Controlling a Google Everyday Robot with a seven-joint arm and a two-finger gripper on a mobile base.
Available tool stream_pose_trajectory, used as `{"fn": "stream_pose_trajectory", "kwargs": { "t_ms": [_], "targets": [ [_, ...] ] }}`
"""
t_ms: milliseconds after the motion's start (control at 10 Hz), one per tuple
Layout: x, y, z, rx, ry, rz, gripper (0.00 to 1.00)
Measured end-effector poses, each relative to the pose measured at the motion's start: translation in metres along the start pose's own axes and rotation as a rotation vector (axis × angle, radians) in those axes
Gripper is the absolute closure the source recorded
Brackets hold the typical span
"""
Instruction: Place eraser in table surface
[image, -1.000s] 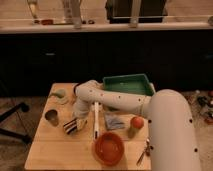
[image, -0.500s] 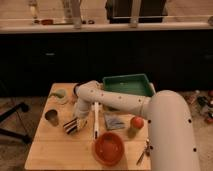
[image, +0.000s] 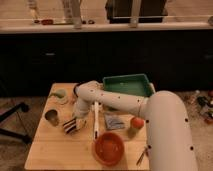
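The gripper is opening: it remains low over the table surface (image: 55, 147) at the eraser (image: 70, 125).

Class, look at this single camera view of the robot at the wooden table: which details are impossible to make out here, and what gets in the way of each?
- Gripper, camera view: at the eraser on the left of the table surface; contact is blurred.
- Eraser underside: whether it rests on the table is hidden.
- Green bin: front part covered by the arm.
- Small utensil at the right edge: too small to name.
- Cup: contents not visible.
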Motion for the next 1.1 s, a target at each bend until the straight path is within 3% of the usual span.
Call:
{"fn": "stream_pose_trajectory", "kwargs": {
  "t_ms": [200,1100],
  "targets": [
    [0.0018,-0.0003,0.0002,-0.003,-0.004,0.001,0.20],
    [0.0027,0.0010,-0.0091,0.018,-0.007,-0.010,0.20]
  ]
}}
